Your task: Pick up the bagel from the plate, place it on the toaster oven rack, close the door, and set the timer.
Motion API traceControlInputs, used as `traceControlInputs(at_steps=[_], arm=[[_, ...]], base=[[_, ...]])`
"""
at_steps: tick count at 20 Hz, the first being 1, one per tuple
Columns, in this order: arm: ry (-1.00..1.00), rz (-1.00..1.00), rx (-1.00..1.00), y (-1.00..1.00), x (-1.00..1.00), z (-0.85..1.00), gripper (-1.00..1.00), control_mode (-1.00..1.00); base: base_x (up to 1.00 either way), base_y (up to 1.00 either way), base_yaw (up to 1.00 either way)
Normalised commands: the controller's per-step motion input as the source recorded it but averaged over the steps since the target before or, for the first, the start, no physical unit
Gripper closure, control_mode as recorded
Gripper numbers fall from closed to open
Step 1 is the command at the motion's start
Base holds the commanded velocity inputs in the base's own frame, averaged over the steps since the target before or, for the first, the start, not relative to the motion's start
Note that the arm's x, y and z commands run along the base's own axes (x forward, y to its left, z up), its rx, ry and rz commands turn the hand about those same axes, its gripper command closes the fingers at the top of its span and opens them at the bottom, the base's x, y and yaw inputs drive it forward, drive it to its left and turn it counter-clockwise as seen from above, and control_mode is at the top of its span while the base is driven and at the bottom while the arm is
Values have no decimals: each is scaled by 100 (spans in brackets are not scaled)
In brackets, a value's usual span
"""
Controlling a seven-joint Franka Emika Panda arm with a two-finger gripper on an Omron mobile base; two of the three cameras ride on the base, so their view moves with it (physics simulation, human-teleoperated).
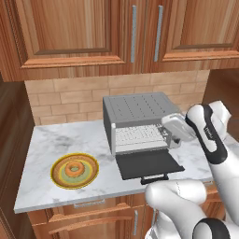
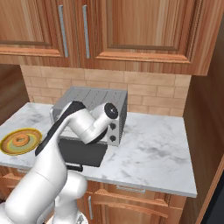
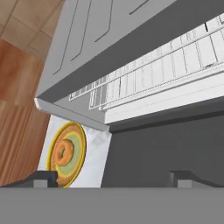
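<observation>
Glossy white rounded arm (image 1: 205, 135) segments, black joint bands, and two small dark fingers (image 3: 43, 178).

The golden-brown bagel (image 1: 74, 168) is seen lying flat on the yellow-rimmed plate (image 1: 59, 178); the door (image 1: 147, 164) is folded down, the toaster oven rack (image 1: 137, 136) exposed.

Both base cameras look forward and down from behind the arm, one left, one right, sharing the counter (image 1: 56, 140), toaster oven (image 1: 140, 112) and plate (image 1: 74, 171). The hand camera sits close to the oven's open door (image 3: 166, 148), rolled sideways.
</observation>
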Motion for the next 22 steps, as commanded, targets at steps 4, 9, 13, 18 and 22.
traceControlInputs(at_steps=[4,9,13,18,22], arm=[[0,0,4,0,44,-34,-100,-100],[0,0,2,5,46,-31,-100,-100],[-2,0,0,14,38,-25,-100,-100],[-5,0,0,15,25,-21,-100,-100],[-8,-1,0,14,6,-21,-100,-100]], base=[[0,0,0],[0,0,0],[0,0,0],[0,0,0],[0,0,0]])
